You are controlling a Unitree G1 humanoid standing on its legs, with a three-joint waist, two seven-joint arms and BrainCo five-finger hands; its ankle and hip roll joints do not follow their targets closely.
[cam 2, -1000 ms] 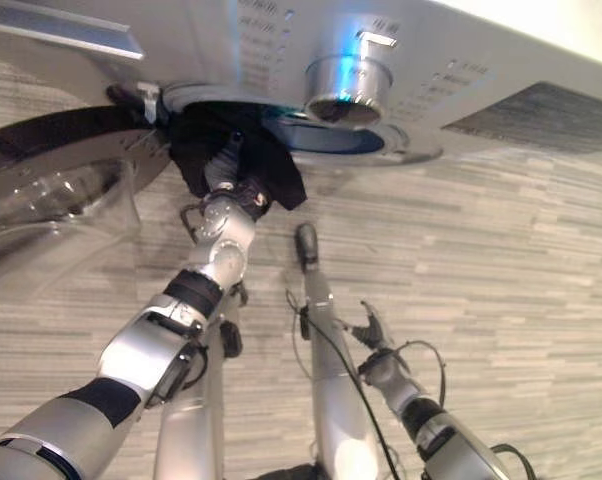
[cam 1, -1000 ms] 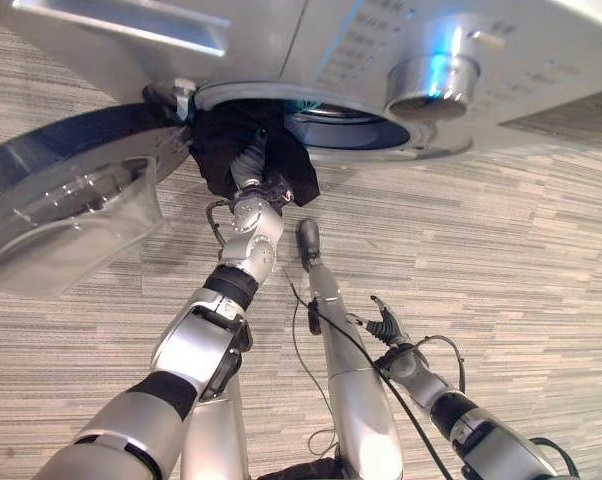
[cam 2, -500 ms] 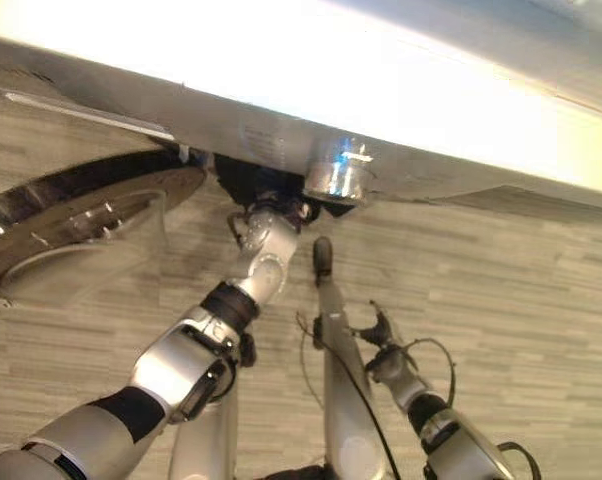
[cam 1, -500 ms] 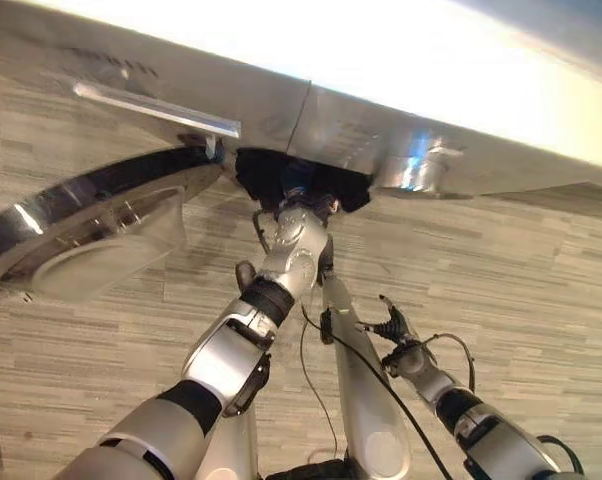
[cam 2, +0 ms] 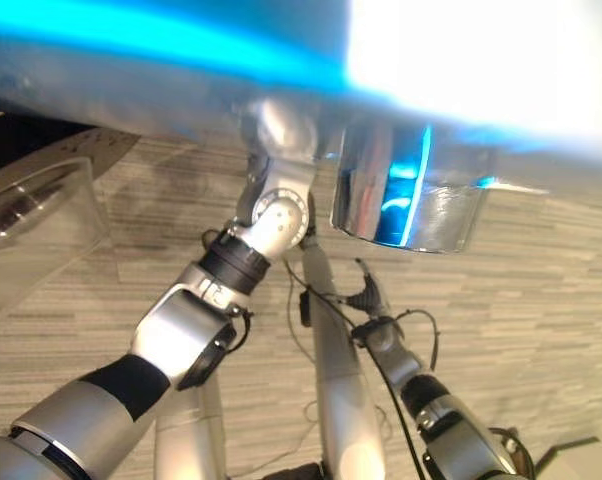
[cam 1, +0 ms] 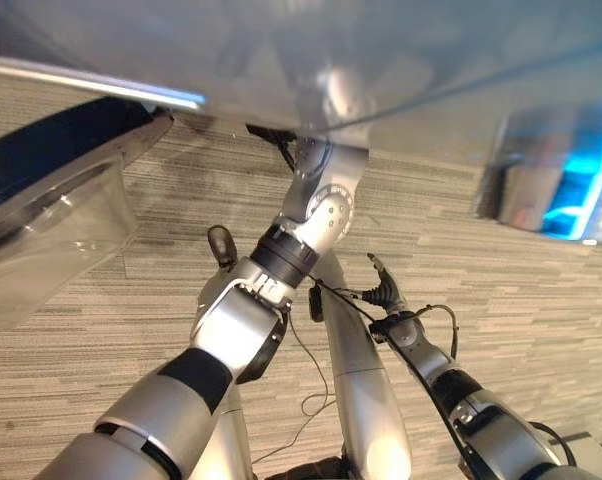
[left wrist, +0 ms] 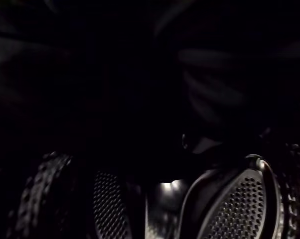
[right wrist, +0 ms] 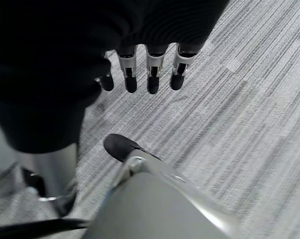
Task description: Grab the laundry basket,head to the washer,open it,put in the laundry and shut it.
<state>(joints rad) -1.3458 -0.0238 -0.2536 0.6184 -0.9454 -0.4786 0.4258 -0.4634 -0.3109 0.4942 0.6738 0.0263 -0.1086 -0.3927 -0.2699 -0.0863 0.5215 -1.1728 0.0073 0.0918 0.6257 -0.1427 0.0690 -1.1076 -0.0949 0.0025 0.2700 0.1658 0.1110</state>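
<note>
The left robot hand's fingers cannot be read: a second ago its dark laundry hung at the washer (cam 1: 281,60) mouth, and now the arm reaches inside, where the perforated drum (left wrist: 239,204) shows, so the laundry is probably in. Leftward, the door (cam 1: 51,220) hangs open, unshut. The right robot hand (right wrist: 150,69) hangs low, fingers relaxed, empty.

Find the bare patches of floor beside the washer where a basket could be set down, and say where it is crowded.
Bare striped floor lies past the right hand, below the washer front. Another free patch lies below the open door. It is crowded at the drum opening, where the left arm reaches in, and in the dark drum.
</note>
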